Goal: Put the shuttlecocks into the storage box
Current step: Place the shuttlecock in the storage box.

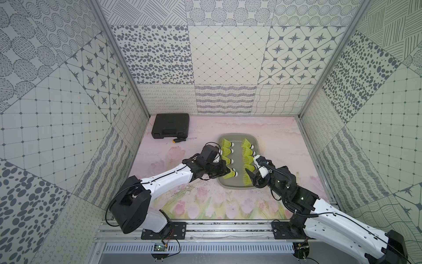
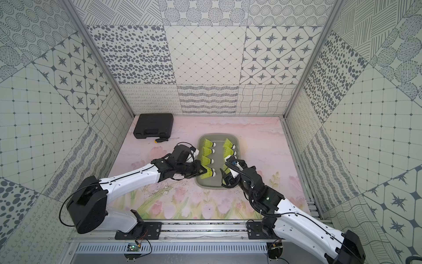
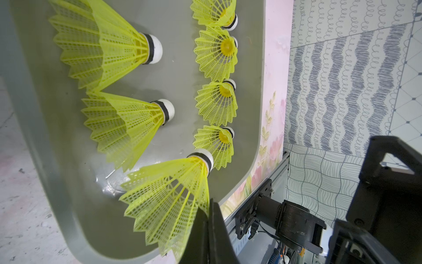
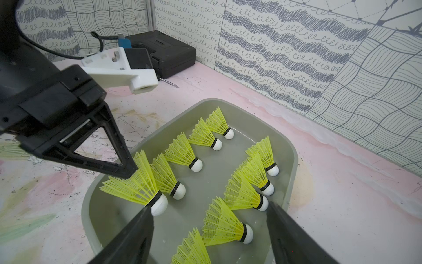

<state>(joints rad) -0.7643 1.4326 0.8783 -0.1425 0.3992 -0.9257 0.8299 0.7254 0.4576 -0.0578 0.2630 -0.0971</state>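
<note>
As L claw [image 3: 206, 213] pinches the skirt rim of one shuttlecock [image 1: 229, 176] at the storage box's [image 1: 237, 136] 7 o'clock corner, it's the drop-off step: nine other shuttlecocks [image 4: 196, 164] lie inside in two rows. R claw [image 4: 210, 209] hangs spread, empty, by 5 o'clock. Next, I'd say: L lets go, lifts clear w/o snagging mesh

Neon yellow-green mesh skirts w/ white tips & dark bands are noted on the shuttlecocks [image 1: 227, 144], grey on the storage box [image 1: 238, 157], black on the case [image 1: 170, 125] at its 10 o'clock, orange/blk on the screwdriver [image 1: 183, 139] handle, pink w/ tulip print on the tabletop [image 1: 205, 203], grey-on-white patterns on the walls [image 1: 228, 57].
</note>
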